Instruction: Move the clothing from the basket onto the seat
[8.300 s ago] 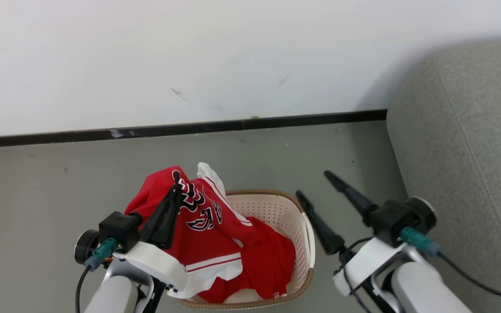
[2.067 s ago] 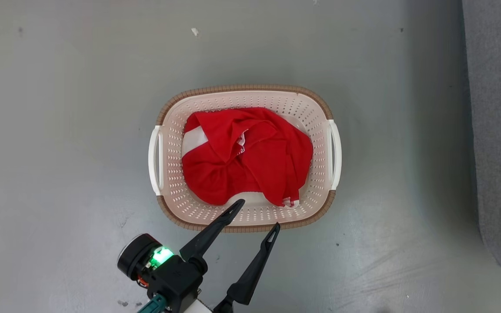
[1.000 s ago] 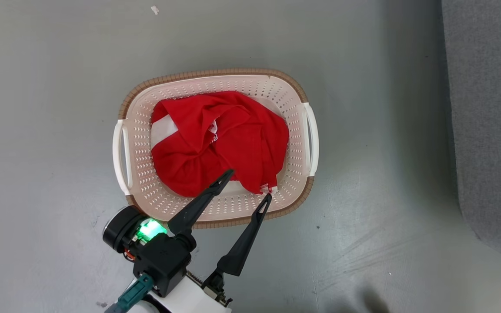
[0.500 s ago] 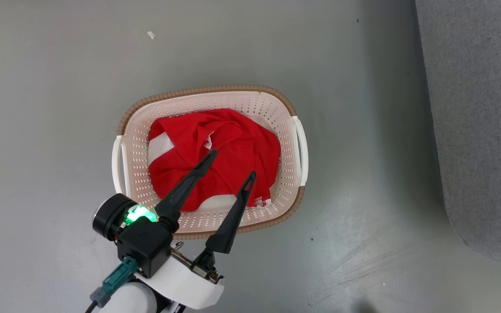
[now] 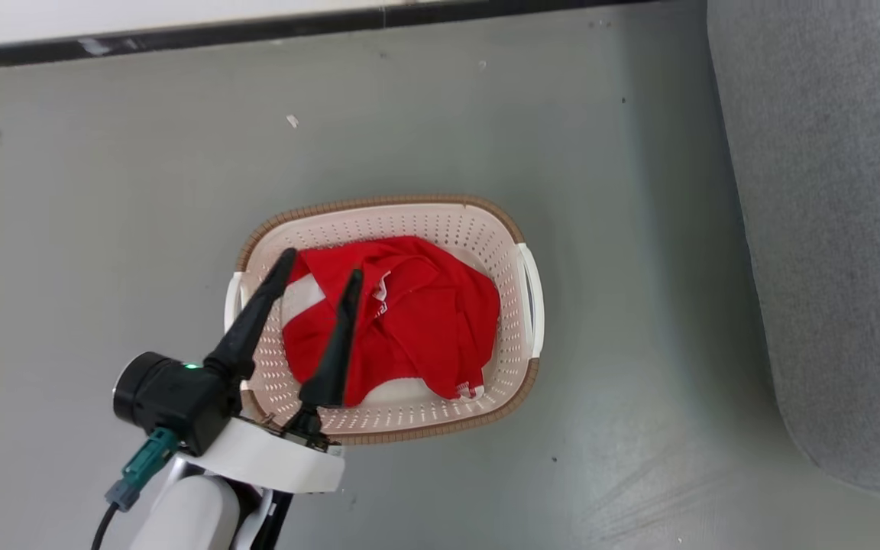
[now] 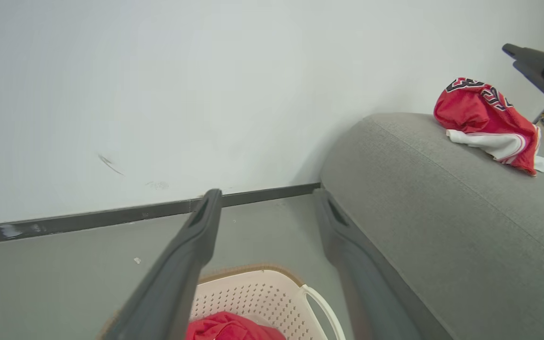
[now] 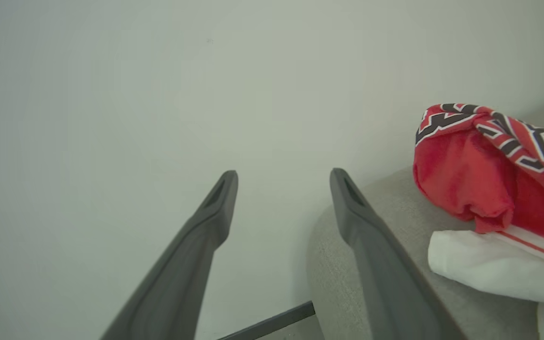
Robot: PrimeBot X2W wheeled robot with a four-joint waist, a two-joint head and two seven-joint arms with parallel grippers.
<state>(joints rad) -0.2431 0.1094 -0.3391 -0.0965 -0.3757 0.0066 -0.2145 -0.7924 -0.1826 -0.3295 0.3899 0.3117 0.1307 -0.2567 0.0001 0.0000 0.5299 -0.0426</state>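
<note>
Looking down from the head camera, you have the basket (image 5: pixel 425 223) standing on the grey floor (image 5: pixel 104 191), well short of the black skirting strip (image 5: pixel 257 32) along the floor's far edge. One crumpled red garment (image 5: pixel 425 313) lies inside it, with a white panel on its left side and a small white logo near the middle. The sofa (image 5: pixel 829 229) runs along the floor's right edge, apart from the basket. Your left jaws stand wide apart with nothing between them; the two dark fingers (image 5: pixel 253 325) reach over the basket's left end, one across the perforated wall, the other across the red cloth. Whether either touches the cloth, you cannot tell.

From the left wrist camera, the same fingers (image 6: pixel 187 259) spread widely and hold nothing. Below them you see the basket's far rim (image 6: pixel 253 270) and a bit of the red garment (image 6: pixel 227 330). The sofa (image 6: pixel 442 212) rises on the right, and the jersey (image 6: pixel 480 115), red with black lettering and a white panel, lies bunched on top near its rounded end. A dark finger of the right arm (image 6: pixel 531 61) hangs just beyond it.

From the right wrist camera, your right jaws are likewise wide apart and empty, fingers (image 7: pixel 206 231) pointing at the pale wall (image 7: pixel 158 94). The jersey (image 7: pixel 465 193) rests on the sofa (image 7: pixel 328 274), just beside the right-hand finger.
</note>
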